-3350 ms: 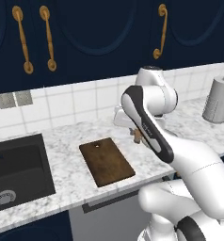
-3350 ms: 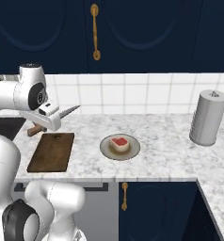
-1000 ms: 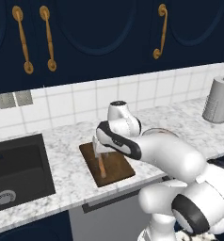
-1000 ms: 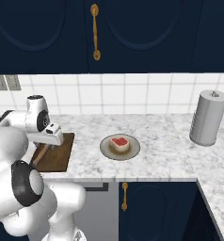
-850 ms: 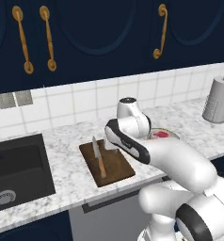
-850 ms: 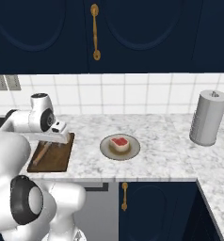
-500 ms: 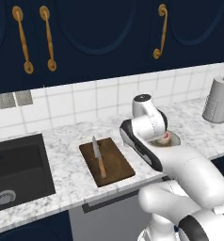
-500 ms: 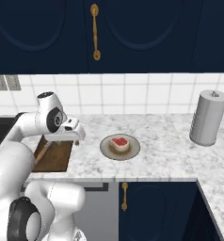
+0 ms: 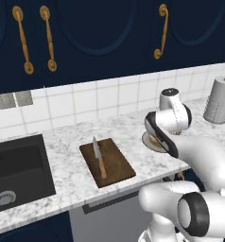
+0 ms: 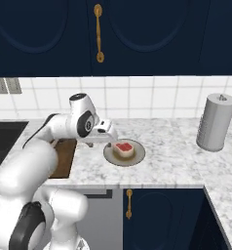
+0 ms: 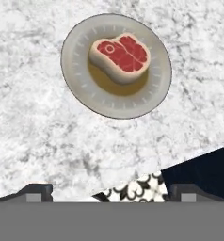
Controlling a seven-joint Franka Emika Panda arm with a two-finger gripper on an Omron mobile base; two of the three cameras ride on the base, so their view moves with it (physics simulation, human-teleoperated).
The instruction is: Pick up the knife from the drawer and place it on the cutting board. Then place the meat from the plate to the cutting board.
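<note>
The knife (image 9: 99, 159) lies lengthwise on the dark brown cutting board (image 9: 115, 166), blade toward the wall. Nothing holds it. The meat (image 10: 124, 148) sits on the round plate (image 10: 135, 157), to the right of the board (image 10: 65, 157). My gripper (image 10: 109, 139) hovers just left of the plate, open and empty. In the hand view the meat (image 11: 121, 53) rests on the plate (image 11: 81, 89) ahead of the gripper (image 11: 111, 192), whose two fingertips (image 11: 36, 191) stand wide apart over the counter's edge. My arm hides most of the plate (image 9: 149, 142) in the left base view. The drawer is out of view.
A grey paper towel roll (image 10: 214, 122) stands on the counter at the right, also seen as the roll (image 9: 218, 100) near the wall. A dark sink (image 9: 15, 165) lies left of the board. Navy cupboard doors with gold handles (image 10: 98, 31) hang above.
The gripper has let the knife down on the board and opened. The arm has then swung right, from over the board to beside the plate.
</note>
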